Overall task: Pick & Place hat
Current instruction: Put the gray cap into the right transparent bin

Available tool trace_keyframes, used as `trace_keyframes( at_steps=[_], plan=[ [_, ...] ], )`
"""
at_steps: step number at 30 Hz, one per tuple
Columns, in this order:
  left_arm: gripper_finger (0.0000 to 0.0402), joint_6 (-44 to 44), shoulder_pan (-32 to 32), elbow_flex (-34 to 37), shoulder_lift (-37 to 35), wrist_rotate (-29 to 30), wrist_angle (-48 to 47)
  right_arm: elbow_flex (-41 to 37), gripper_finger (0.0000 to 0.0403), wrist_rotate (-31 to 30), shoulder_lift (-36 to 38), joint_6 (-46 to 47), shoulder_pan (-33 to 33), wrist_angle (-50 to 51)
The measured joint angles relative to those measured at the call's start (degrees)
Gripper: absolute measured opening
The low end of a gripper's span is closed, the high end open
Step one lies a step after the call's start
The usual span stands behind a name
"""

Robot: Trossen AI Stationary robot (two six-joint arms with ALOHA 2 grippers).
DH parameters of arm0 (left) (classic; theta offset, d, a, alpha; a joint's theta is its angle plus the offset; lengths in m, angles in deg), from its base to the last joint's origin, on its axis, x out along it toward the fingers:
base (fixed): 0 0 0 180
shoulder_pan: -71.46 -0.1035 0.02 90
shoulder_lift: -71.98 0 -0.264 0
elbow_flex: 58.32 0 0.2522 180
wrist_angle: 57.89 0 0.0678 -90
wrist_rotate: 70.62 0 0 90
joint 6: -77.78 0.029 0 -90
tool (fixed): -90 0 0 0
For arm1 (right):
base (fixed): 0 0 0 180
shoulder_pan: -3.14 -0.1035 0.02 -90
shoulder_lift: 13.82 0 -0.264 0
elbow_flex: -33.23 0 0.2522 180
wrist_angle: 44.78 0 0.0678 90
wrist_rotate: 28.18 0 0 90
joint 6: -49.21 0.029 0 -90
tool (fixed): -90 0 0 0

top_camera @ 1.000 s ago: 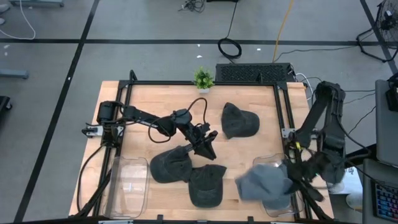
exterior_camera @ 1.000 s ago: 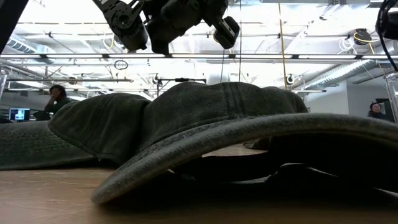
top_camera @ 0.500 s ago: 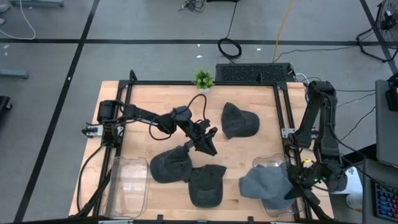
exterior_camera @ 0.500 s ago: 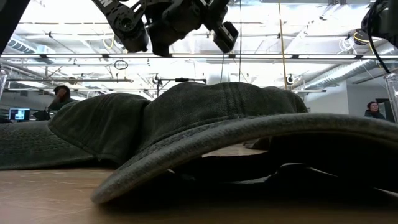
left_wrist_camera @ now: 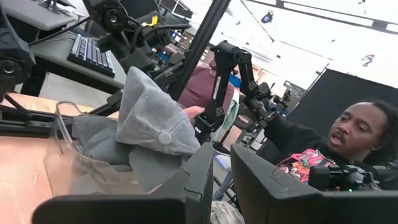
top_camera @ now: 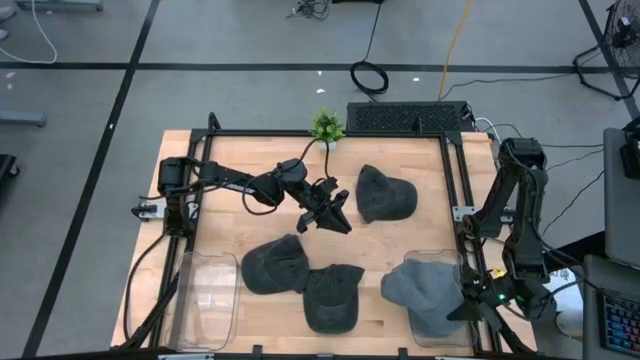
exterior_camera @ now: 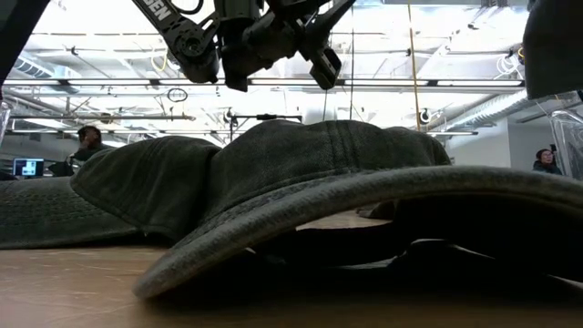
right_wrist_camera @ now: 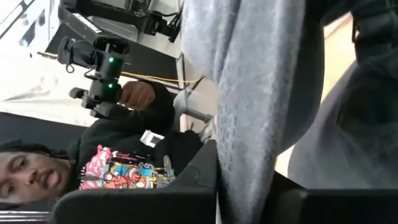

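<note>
Right gripper (top_camera: 478,303) clamped on grey hat (top_camera: 425,292) over clear bin (top_camera: 437,335), table's right edge

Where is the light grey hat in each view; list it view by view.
High: light grey hat near the right front corner, over the clear bin.
Low: not identifiable.
Left wrist: draped into that bin.
Right wrist: fills the centre, in the right claw.
Shared landmark: clear bin.

1. The right gripper (top_camera: 478,303) is mostly hidden under its own arm in the high view.
2. The grey hat (right_wrist_camera: 261,81) runs off the right wrist picture's edge.
3. The dark hats (exterior_camera: 346,191) fill the low view (table behind unseen).
</note>
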Motion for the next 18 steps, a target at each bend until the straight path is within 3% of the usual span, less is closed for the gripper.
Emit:
trace_keyframes(
  at_steps=[11, 18],
  plan=[
    [0.0062, 0.3, 0.2, 0.0, 0.0, 0.0, 0.0, 0.0, 0.0117, 4.9, 1.5, 4.3, 0.0, 3.8],
    [0.0063, 1.3, 0.2, 0.0, 0.0, 0.5, 0.0, 0.0, 0.0135, 6.8, 3.9, 9.8, 0.0, 9.1]
  ],
)
